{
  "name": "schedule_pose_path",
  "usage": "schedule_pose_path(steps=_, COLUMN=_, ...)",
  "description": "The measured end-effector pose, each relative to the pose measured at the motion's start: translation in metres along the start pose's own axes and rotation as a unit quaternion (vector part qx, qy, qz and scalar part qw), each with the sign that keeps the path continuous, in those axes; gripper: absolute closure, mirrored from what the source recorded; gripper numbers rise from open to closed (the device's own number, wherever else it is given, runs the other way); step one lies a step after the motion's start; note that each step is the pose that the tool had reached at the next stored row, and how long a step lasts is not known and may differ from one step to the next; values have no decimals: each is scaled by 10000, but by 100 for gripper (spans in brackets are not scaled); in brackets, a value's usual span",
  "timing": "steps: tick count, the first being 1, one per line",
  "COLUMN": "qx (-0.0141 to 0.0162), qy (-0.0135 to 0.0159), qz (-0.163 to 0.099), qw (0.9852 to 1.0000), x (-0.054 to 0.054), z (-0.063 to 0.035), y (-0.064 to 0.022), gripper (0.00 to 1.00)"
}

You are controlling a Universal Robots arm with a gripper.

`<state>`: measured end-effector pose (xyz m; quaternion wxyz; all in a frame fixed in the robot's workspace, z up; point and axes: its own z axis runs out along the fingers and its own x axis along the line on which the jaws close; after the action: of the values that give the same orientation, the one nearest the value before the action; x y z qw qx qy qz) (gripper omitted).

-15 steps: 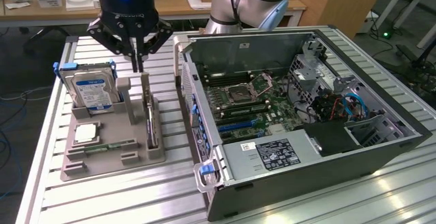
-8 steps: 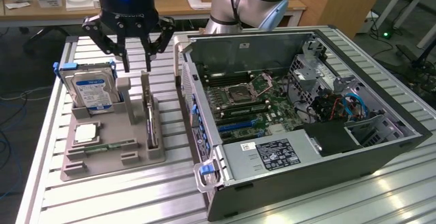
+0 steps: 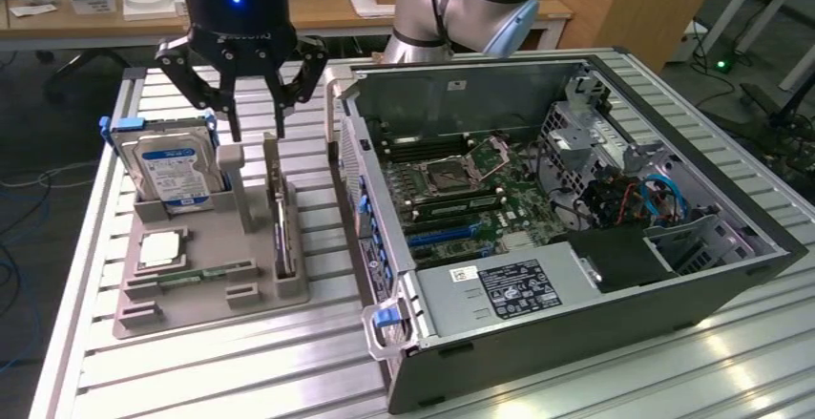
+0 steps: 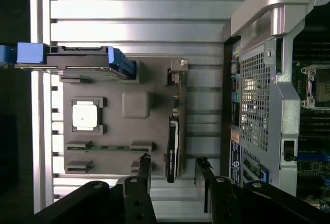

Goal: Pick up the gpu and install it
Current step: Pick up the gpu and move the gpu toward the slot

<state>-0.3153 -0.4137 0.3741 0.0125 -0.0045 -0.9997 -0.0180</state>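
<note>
The gpu [image 3: 282, 220] is a thin card standing on its edge in a slot of the grey holder tray [image 3: 191, 306], at the side nearest the computer case. From the wrist camera the gpu [image 4: 174, 136] appears edge-on as a narrow dark strip with a metal bracket at one end. My gripper [image 3: 256, 125] hangs open above the far end of the card, its two black fingers spread and nothing between them. In the wrist view the gripper [image 4: 174, 168] has one fingertip on each side of the card's line, apart from it.
On the same tray stand a hard drive [image 3: 172, 173] with a blue label, a square processor [image 3: 159, 247] and a narrow memory stick [image 3: 204, 273]. The open computer case [image 3: 713, 276] lies to the exterior view's right, its motherboard [image 3: 471, 199] exposed. The slatted metal table [image 3: 229, 371] carries everything.
</note>
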Motion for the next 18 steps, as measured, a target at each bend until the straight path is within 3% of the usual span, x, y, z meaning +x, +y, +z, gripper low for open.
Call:
schedule_pose_path(steps=1, qx=0, qy=-16, qz=-2, qw=10000, x=0, z=5, y=0, gripper=53)
schedule_pose_path(steps=2, qx=0, qy=-72, qz=-5, qw=10000, x=-1, z=16, y=0, gripper=53)
schedule_pose_path(steps=4, qx=26, qy=-73, qz=-3, qw=10000, x=0, z=23, y=2, gripper=53)
schedule_pose_path(steps=7, qx=125, qy=-85, qz=-3, qw=9999, x=0, z=49, y=32, gripper=53)
schedule_pose_path(steps=8, qx=143, qy=-87, qz=-9, qw=9999, x=-1, z=62, y=46, gripper=53)
schedule_pose_path(steps=13, qx=158, qy=-81, qz=-286, qw=9994, x=-2, z=115, y=50, gripper=53)
schedule_pose_path(steps=18, qx=158, qy=-84, qz=-261, qw=9995, x=13, z=206, y=62, gripper=53)
